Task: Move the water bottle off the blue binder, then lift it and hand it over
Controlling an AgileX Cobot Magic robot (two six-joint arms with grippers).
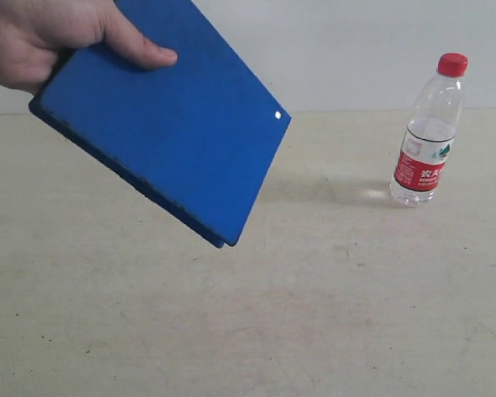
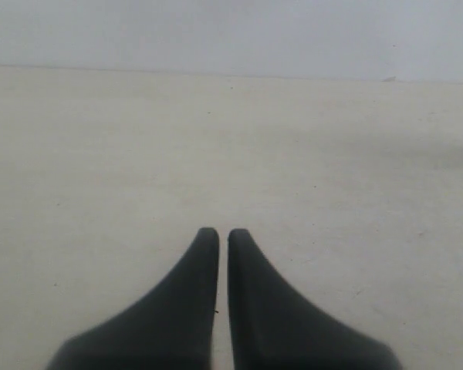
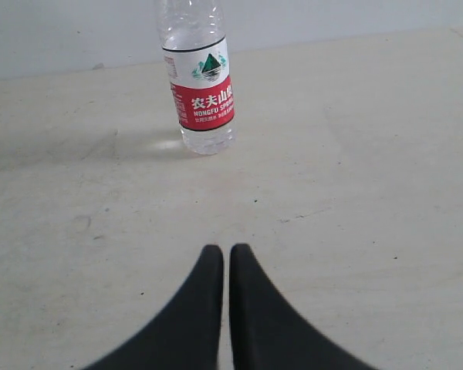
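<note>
The water bottle (image 1: pixel 427 132) stands upright on the table at the right, clear with a red cap and a red, white and green label; in the right wrist view the water bottle (image 3: pixel 201 85) is ahead of my right gripper (image 3: pixel 226 248), well apart from it. A person's hand (image 1: pixel 41 37) holds the blue binder (image 1: pixel 169 116) tilted in the air at the upper left, one silver rivet showing. My right gripper is shut and holds nothing. My left gripper (image 2: pixel 223 231) is shut over bare table. Neither gripper shows in the exterior view.
The beige tabletop (image 1: pixel 314 314) spreads across the exterior view, backed by a pale wall (image 1: pixel 355 41). The bottle casts a faint shadow on the table to its left.
</note>
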